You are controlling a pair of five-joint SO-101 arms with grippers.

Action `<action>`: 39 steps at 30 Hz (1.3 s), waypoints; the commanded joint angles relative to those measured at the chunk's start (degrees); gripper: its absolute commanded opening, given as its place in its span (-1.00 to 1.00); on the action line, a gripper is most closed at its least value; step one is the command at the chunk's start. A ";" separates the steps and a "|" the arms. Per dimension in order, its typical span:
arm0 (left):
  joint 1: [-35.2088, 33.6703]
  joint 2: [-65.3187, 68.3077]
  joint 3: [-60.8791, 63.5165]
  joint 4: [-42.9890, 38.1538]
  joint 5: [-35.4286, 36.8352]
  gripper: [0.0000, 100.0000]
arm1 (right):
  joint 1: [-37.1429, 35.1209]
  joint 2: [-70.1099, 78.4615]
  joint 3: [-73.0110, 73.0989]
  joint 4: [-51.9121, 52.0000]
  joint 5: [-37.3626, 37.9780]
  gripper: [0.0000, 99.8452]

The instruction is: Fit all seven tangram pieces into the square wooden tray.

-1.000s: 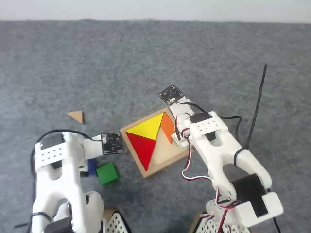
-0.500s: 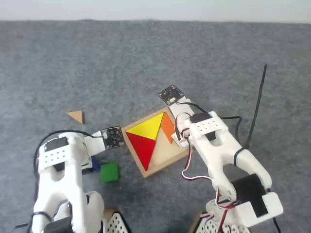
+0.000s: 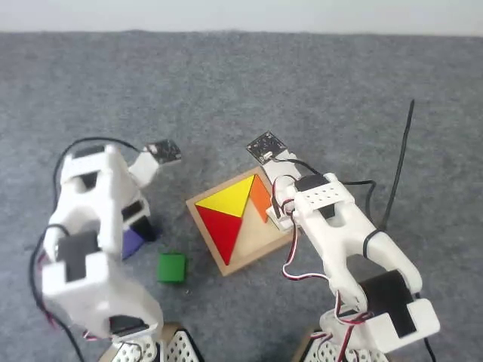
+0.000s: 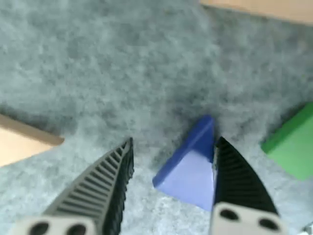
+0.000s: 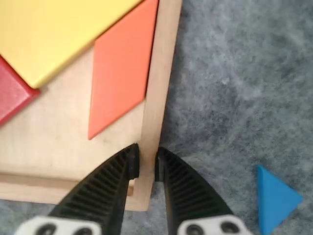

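Three pieces lie in the square wooden tray (image 3: 263, 235), which sits turned cornerwise on the grey worktop (image 3: 339, 98) between the two arms: a yellow triangle (image 3: 226, 197) against its far edges, a red triangle (image 3: 223, 230) touching it on the near side, and an orange parallelogram (image 3: 259, 197) along the rim toward the right arm. The rest of the tray floor is bare wood. The right hand (image 5: 145, 159) is clenched on that rim near a corner, one finger inside the tray and one outside. A light-blue triangle (image 5: 275, 198) lies on the worktop near that corner, apart from the tray. Off the tray's other side rests a green square (image 3: 171, 267), and just beyond it a blue triangle (image 4: 193, 166). The left hand (image 4: 175, 143) is released, its jaws spread wide around the blue triangle, one finger right against the piece.
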 commanded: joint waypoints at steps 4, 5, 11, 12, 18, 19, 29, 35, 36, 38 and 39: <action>-1.67 1.49 -6.02 2.81 12.84 -0.52 | -1.63 -0.40 -0.62 -0.84 0.70 -0.99; -1.58 0.88 -5.23 2.99 16.26 -0.54 | -1.63 -0.40 -0.62 -0.84 0.70 -0.99; -1.67 -8.44 2.95 1.32 35.60 -0.56 | -1.63 -0.40 -0.62 -0.75 0.70 -0.99; -1.67 -10.90 5.05 0.79 37.71 -0.56 | -1.63 -0.40 -0.62 -0.75 0.70 -0.99; -2.81 -24.53 18.86 -8.35 48.35 -0.55 | -1.54 -0.48 0.09 -0.75 0.79 -0.99; -3.78 -25.32 19.12 -8.26 48.70 -0.54 | -1.54 -0.48 0.09 -0.75 0.79 -0.99; -8.79 -16.35 17.63 -9.49 44.04 -0.49 | -1.45 -0.48 0.18 -0.75 0.79 -0.99; -5.98 -13.45 15.78 -7.91 42.37 -0.50 | -1.45 -0.48 0.18 -0.84 0.79 -0.99; -5.71 -13.45 16.04 -7.56 41.93 -0.50 | -1.45 -0.48 0.18 -0.84 0.79 -0.99; -5.63 -13.19 16.48 -5.80 39.82 -0.50 | -1.45 -0.48 0.18 -0.84 0.79 -0.99; -5.71 -13.27 17.36 -5.36 39.21 -0.50 | -1.45 -0.48 0.18 -0.84 0.79 -0.99</action>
